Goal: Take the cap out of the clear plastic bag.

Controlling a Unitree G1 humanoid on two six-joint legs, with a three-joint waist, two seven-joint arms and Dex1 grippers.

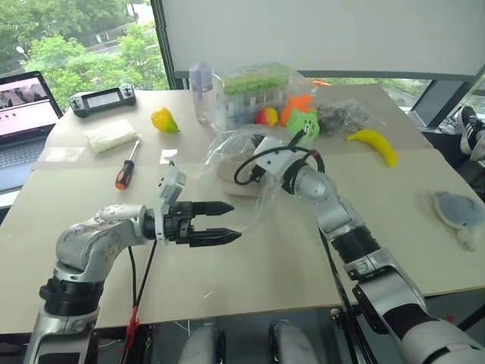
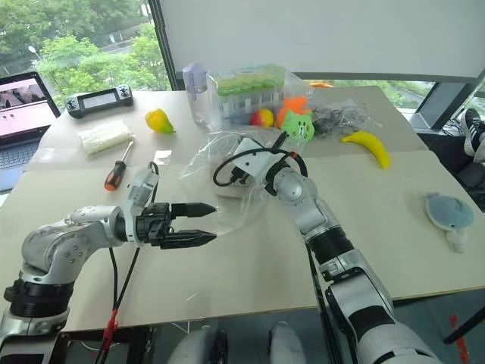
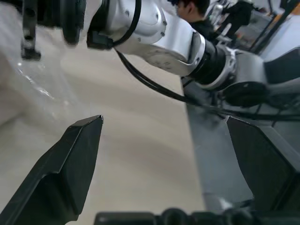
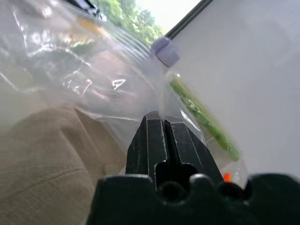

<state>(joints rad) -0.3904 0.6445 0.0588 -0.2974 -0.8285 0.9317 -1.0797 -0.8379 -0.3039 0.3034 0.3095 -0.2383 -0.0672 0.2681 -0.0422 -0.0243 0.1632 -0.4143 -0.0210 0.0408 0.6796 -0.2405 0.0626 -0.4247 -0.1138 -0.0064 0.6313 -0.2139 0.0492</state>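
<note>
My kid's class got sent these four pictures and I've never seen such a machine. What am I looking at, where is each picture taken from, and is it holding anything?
It is a humanoid robot with two arms, each ending in a black two-fingered pincer. Two pictures come from cameras on its head, looking down over a beige table. The other two come from cameras on its wrists, looking along the fingers.

The right pincer is shut on the clear plastic bag, lifting its edge off the table. The beige cap is inside the bag. The left pincer is open and empty, pointing toward the bag.

Also on the table: a screwdriver, a banana, a bottle, a laptop and a grey plush toy.
</note>
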